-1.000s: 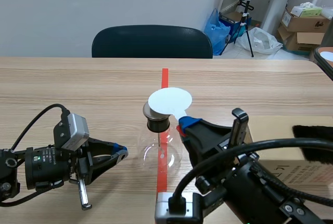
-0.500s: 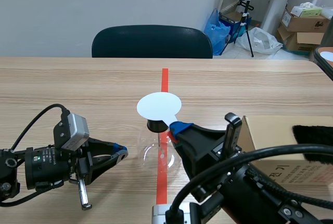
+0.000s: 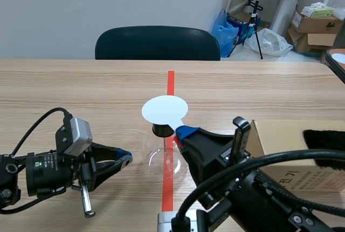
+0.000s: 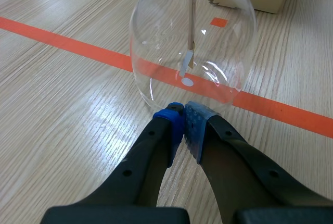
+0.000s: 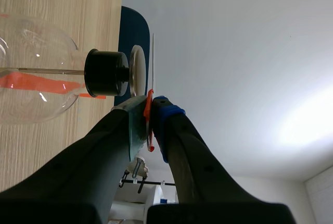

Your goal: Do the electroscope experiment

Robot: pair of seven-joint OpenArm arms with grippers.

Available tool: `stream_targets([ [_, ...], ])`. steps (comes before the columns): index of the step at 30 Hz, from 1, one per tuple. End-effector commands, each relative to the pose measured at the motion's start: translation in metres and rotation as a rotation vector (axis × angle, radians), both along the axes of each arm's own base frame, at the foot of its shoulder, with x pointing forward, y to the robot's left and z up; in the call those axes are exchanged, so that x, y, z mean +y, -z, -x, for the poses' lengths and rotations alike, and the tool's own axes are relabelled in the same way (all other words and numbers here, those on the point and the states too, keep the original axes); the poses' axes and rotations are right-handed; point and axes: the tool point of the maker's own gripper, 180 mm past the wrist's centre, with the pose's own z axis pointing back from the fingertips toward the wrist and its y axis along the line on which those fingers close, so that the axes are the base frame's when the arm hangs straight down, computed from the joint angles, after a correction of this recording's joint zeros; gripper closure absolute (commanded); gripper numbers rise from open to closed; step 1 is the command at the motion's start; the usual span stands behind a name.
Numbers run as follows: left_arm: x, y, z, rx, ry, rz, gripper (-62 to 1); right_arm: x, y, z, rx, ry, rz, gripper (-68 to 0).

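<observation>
A round glass flask electroscope (image 3: 164, 161) stands on the red tape line, with a black stopper (image 3: 160, 130) at its neck. My right gripper (image 3: 180, 131) is shut on the handle of a white disc (image 3: 165, 108), which hovers over the stopper. In the right wrist view the disc (image 5: 153, 60) is edge-on, a small gap from the electroscope's metal plate (image 5: 138, 73); the right gripper (image 5: 151, 107) pinches its orange-red handle. My left gripper (image 3: 125, 159) lies low, shut on nothing, beside the flask (image 4: 192, 41). Through the glass I see the metal rod (image 4: 193, 10) and foil strip (image 4: 186, 61).
A cardboard box (image 3: 280, 140) sits at the right with a black furry piece (image 3: 323, 139) on top. A dark chair back (image 3: 157, 43) stands behind the table's far edge. Bags and boxes lie on the floor at the back right.
A second ago the disc was further right and the metal plate showed beside it. My right arm moved left, bringing the disc over the plate, then held still. The left arm has not moved.
</observation>
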Motion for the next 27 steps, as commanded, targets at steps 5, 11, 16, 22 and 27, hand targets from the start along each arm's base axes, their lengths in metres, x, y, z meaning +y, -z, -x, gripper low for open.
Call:
stream_targets([
  [5, -0.004, -0.009, -0.004, -0.021, -0.002, 0.035, -3.6, -0.003, -0.003, -0.003, -0.023, -0.002, 0.009, -1.7],
  [11, -0.004, -0.009, -0.003, -0.018, 0.000, 0.036, -3.6, -0.015, -0.003, -0.014, -0.028, 0.090, 0.011, -1.7],
  [16, -0.004, -0.009, -0.003, -0.018, 0.000, 0.036, -3.6, -0.035, -0.004, -0.028, -0.035, 0.224, 0.014, -1.7],
  [22, -0.004, -0.009, -0.003, -0.018, 0.000, 0.036, -3.6, -0.067, -0.006, -0.044, -0.046, 0.426, 0.018, -1.7],
  [27, -0.004, -0.009, -0.003, -0.018, 0.000, 0.036, -3.6, -0.089, -0.008, -0.050, -0.053, 0.553, 0.021, -1.7],
])
